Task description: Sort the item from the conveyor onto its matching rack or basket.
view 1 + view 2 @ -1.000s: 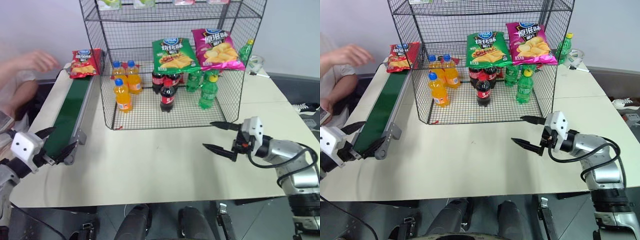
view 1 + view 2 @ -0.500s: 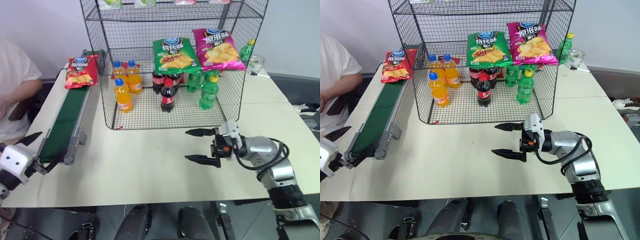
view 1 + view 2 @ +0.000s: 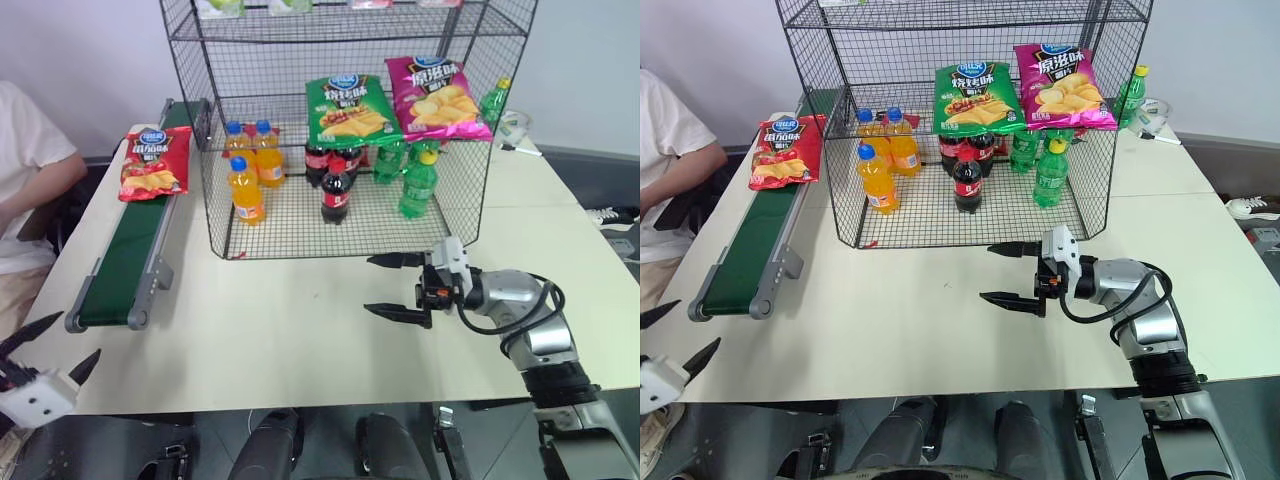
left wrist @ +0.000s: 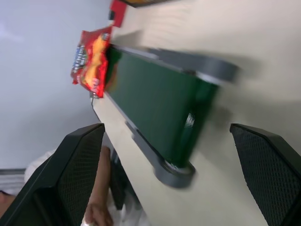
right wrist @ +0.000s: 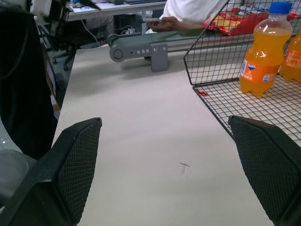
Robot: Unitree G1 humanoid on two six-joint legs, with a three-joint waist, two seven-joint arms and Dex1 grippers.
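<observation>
The red chip bag point(image 3: 148, 164) lies flat on the dark-green conveyor point(image 3: 128, 258), toward its far end; the left wrist view shows the same bag point(image 4: 91, 59) on the conveyor point(image 4: 155, 113). The black wire rack point(image 3: 340, 120) stands behind the table's middle. My left gripper point(image 3: 45, 358) hangs open off the table's near-left corner, short of the belt's near roller, with nothing between its fingers. My right gripper point(image 3: 388, 286) is open over the bare table in front of the rack, pointing left, empty.
On the rack's shelf lie a green chip bag point(image 3: 345, 108) and a pink chip bag point(image 3: 436, 96); orange, cola and green bottles point(image 3: 335, 186) stand below. A person point(image 3: 25, 170) sits at the far left beside the conveyor.
The red bag has ridden along the belt toward me. The person's hand has drawn back from it. My left gripper dropped back and down off the table corner; my right gripper swung left.
</observation>
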